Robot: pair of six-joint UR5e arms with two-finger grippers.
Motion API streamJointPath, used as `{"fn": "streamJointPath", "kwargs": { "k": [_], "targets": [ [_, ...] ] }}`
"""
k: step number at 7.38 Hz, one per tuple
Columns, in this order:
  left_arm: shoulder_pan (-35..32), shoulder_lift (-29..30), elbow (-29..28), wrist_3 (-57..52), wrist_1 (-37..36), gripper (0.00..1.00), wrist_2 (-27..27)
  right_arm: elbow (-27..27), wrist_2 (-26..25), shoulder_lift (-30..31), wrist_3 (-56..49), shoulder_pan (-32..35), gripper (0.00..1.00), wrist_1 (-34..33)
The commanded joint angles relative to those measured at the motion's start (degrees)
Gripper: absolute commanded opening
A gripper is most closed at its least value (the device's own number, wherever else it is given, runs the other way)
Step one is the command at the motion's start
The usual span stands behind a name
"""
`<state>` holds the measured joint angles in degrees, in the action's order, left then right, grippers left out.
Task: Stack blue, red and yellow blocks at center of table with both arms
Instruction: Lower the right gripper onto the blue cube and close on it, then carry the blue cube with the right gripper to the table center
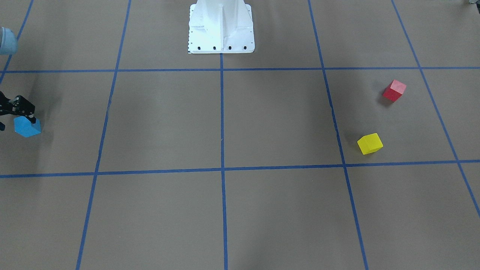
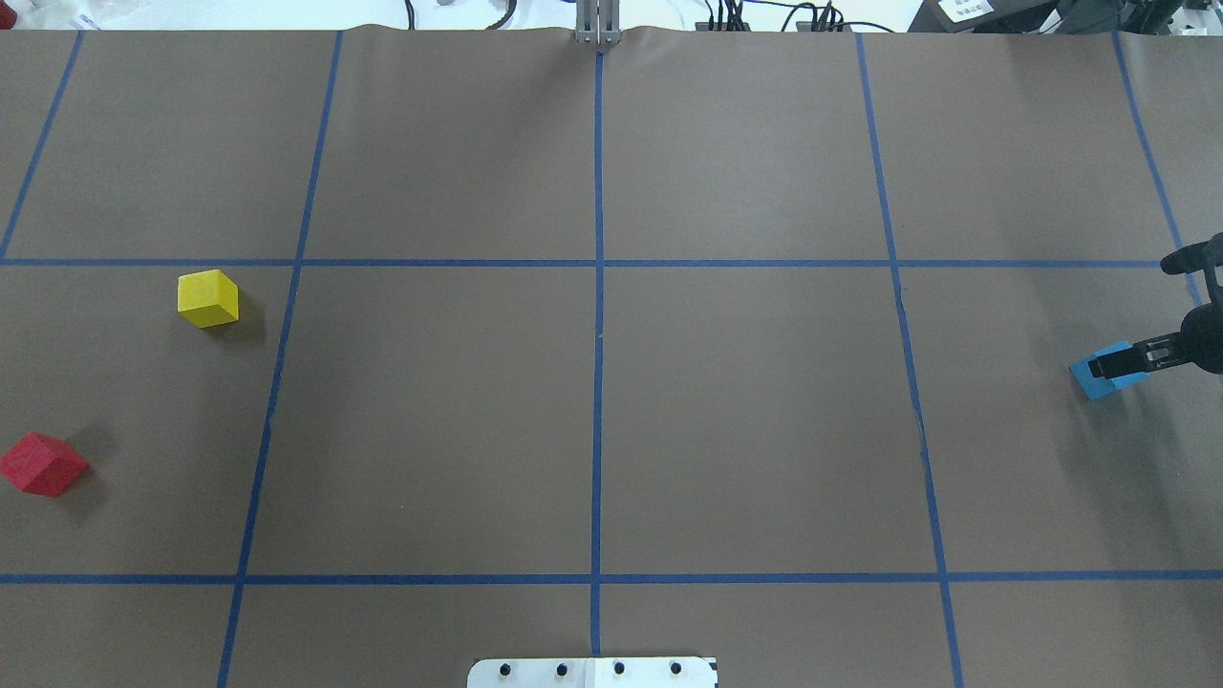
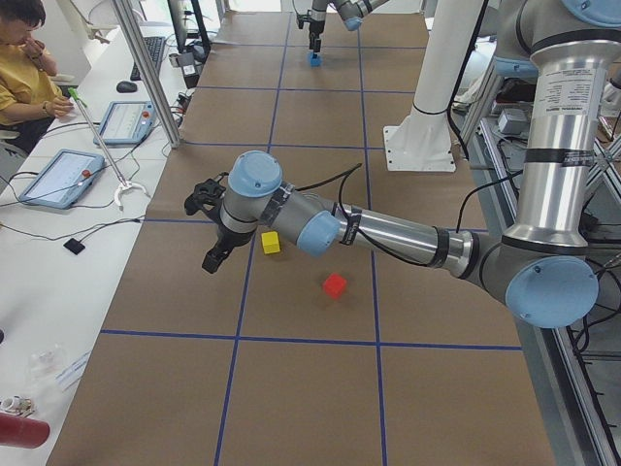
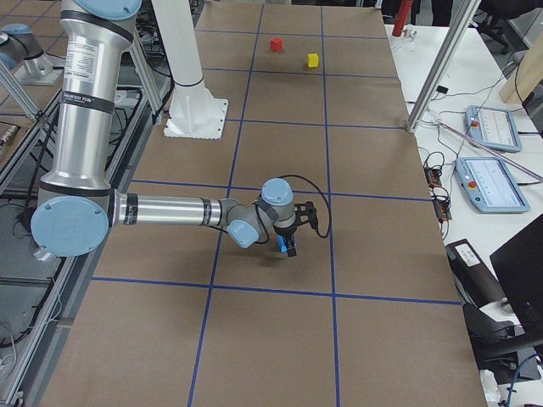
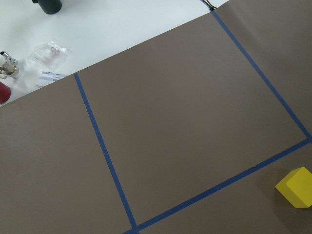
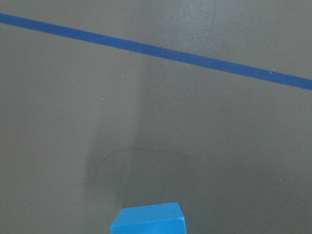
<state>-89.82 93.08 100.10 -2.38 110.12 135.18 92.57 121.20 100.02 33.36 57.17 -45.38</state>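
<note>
The blue block (image 1: pixel 27 128) sits at the table's far right end, also seen in the overhead view (image 2: pixel 1106 384) and low in the right wrist view (image 6: pixel 147 222). My right gripper (image 1: pixel 24 118) stands over it with its fingers open. The block looks level with the table. The yellow block (image 2: pixel 207 298) and the red block (image 2: pixel 41 464) lie apart at the left end. My left gripper (image 3: pixel 209 225) hovers beside the yellow block (image 3: pixel 271 243). It shows only in the exterior left view, with its fingers open.
The white robot base (image 1: pixel 221 28) stands at the table's middle on the robot's side. Blue tape lines (image 2: pixel 598 382) divide the brown table into squares. Tablets and an operator (image 3: pixel 24 58) are at a side bench beyond the table's far edge.
</note>
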Motion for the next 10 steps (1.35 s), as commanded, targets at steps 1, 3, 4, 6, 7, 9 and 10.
{"fn": "streamJointPath", "kwargs": {
  "k": [1, 3, 4, 6, 7, 9, 10],
  "targets": [
    [0.0, 0.0, 0.0, 0.0, 0.1, 1.00, 0.0, -0.2, -1.3, 0.0, 0.0, -1.8, 0.47, -0.1],
    [0.0, -0.1, -0.1, 0.0, 0.0, 1.00, 0.1, -0.2, -1.4, 0.1, -0.7, -1.9, 0.00, -0.1],
    [0.0, -0.1, -0.1, 0.0, 0.1, 1.00, 0.0, 0.5, -0.7, -0.3, -0.4, -1.8, 0.00, -0.1],
    [0.0, -0.1, -0.2, 0.0, 0.1, 1.00, 0.0, 4.1, 0.5, -4.0, 0.9, -1.2, 0.00, -6.3],
    [0.0, -0.1, -0.3, 0.0, 0.0, 1.00, 0.0, 4.9, 0.6, -9.1, 4.8, -1.1, 0.00, -11.8],
    [0.0, -0.1, -0.4, 0.0, 0.0, 1.00, 0.1, 5.0, 0.3, -23.0, 13.9, -2.7, 0.00, -24.2],
    [0.0, -0.1, -0.1, 0.2, 0.0, 1.00, 0.1, 4.9, -1.6, -30.4, 19.2, -6.6, 0.00, -31.4]
  ]
}}
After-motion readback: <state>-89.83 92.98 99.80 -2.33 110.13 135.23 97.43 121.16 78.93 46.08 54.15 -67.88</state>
